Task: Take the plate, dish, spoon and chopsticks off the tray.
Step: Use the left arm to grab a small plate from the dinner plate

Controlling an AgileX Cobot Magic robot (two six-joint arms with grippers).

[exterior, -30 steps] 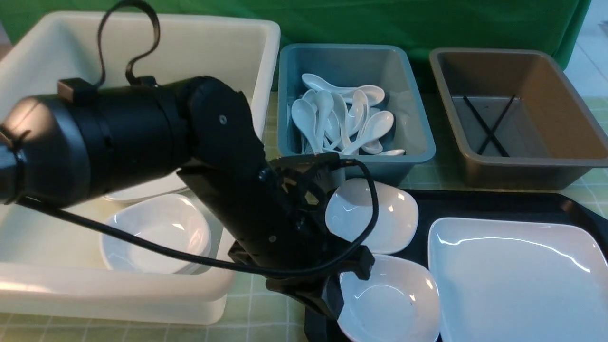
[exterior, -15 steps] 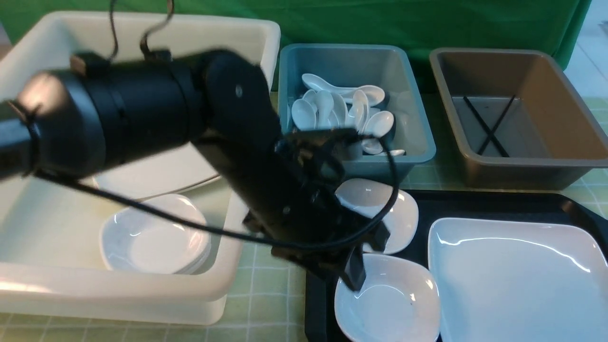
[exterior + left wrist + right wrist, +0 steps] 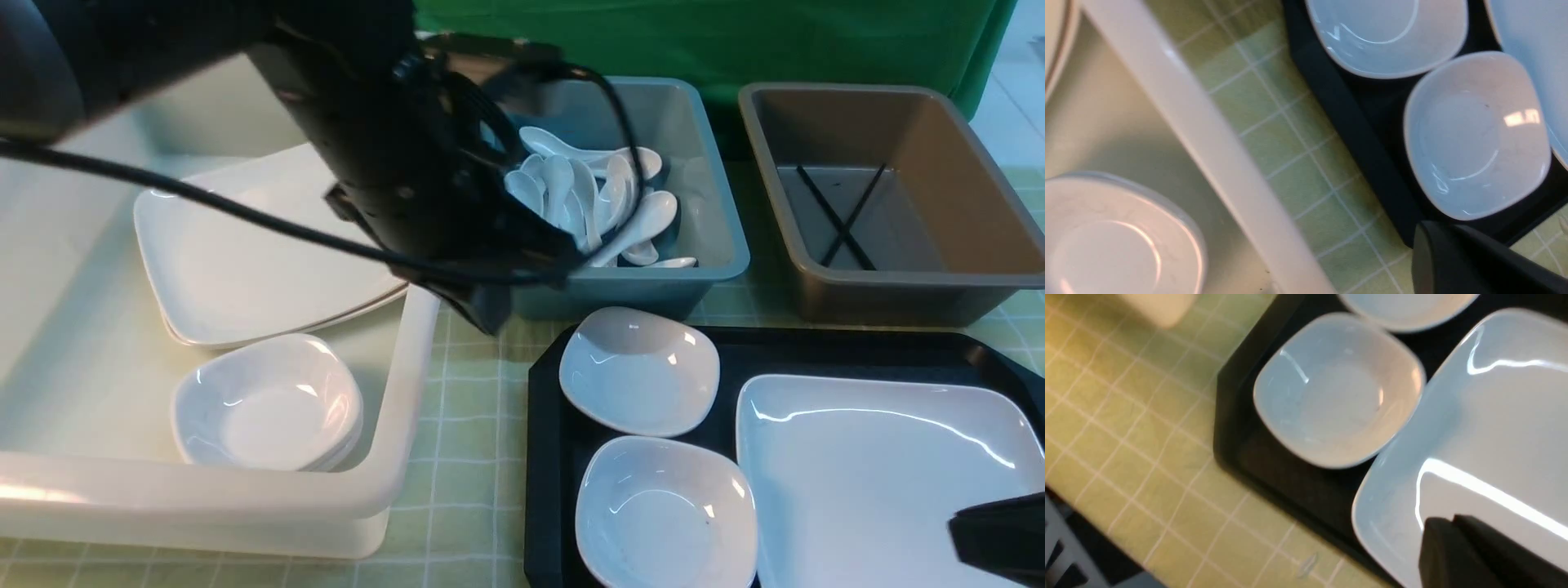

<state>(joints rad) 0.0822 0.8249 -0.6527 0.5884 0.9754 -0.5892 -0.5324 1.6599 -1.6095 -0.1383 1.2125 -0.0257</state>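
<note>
Nearest, the right fingers [image 3: 1000, 535] are closed on nothing, over the near right corner of the plate [image 3: 878, 465]. The plate's middle lies at their 10 o'clock, and it is nearly square, slightly longer left to right. This one plate fills the right of the tray [image 3: 543, 457]. At its 9 o'clock sit two dishes, the near dish [image 3: 665, 518] and the far dish [image 3: 637, 371]. The right arm looks the nearer to the plate. The left fingers [image 3: 487, 313], closed and empty, hang above the desk [image 3: 465, 408] with the far dish at their 4 o'clock. Beyond, the white bin [image 3: 408, 384] holds a stack of plates [image 3: 245, 261] and a stack of dishes [image 3: 265, 404]. The blue bin [image 3: 718, 245] holds piled spoons [image 3: 571, 204], too heaped to count. The brown bin [image 3: 963, 180] holds two crossed chopsticks [image 3: 841, 216].
</note>
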